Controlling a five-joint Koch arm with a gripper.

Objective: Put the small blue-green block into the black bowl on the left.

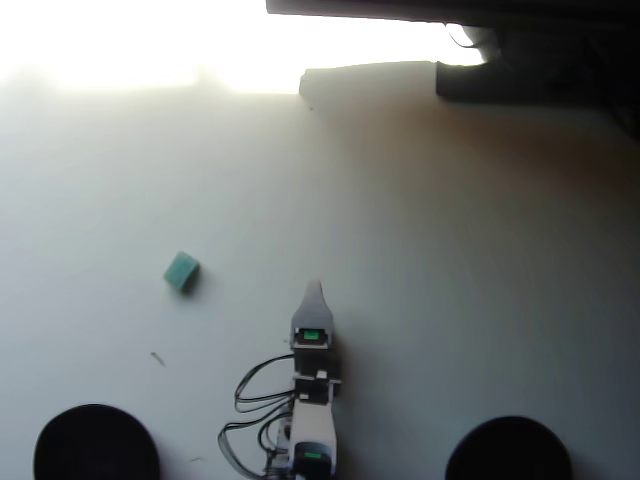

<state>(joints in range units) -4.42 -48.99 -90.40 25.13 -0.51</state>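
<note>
The small blue-green block (181, 271) lies on the white table, left of centre in the overhead view. My gripper (317, 289) points up the picture, to the right of the block and a little below it, well apart from it. Only one pale tip shows, so I cannot tell whether the jaws are open or shut. Nothing shows in them. One black bowl (96, 444) sits at the bottom left corner, partly cut off by the edge. A second, identical black bowl (509, 450) sits at the bottom right.
The arm's body with black cables (258, 400) runs from the bottom edge up to the gripper. Dark objects (520, 60) line the top right edge. The top left is washed out by bright light. A tiny dark speck (157, 358) lies below the block.
</note>
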